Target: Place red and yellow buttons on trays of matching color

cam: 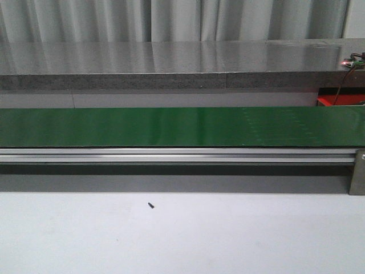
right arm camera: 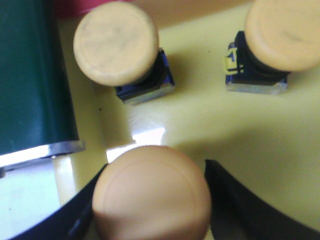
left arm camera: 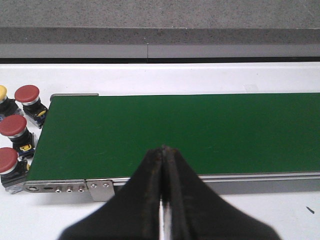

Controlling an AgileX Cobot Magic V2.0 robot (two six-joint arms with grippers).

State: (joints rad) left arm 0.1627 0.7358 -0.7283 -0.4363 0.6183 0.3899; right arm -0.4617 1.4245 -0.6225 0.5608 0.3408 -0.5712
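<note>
Front view: a green conveyor belt (cam: 182, 127) runs across the frame above a metal rail (cam: 171, 155); a white table (cam: 182, 240) lies in front, with one small dark speck (cam: 151, 205) on it; grey curtains (cam: 171, 20) hang behind; a bit of something red (cam: 336, 101) shows at the far right; neither arm shows in this view

Left gripper (left arm camera: 162, 150): its two black fingers are pressed together at the tips, with nothing between them; it hangs over the near edge of the belt

Red buttons: three red-capped buttons (left arm camera: 27, 94) (left arm camera: 13, 125) (left arm camera: 7, 159) stand in a row on the white table just beside the end of the belt, each on a dark base; the edge of a yellow cap (left arm camera: 2, 92) peeks in at the frame edge next to them

Right gripper (right arm camera: 150, 200): its fingers (right arm camera: 235, 200) sit on either side of a yellow button (right arm camera: 152, 192) and grip it

Yellow tray (right arm camera: 200, 130): a pale yellow surface beside the end of the belt; two more yellow buttons (right arm camera: 116, 42) (right arm camera: 285, 32) stand on it, well apart from each other; the button between the fingers is over this same tray
</note>
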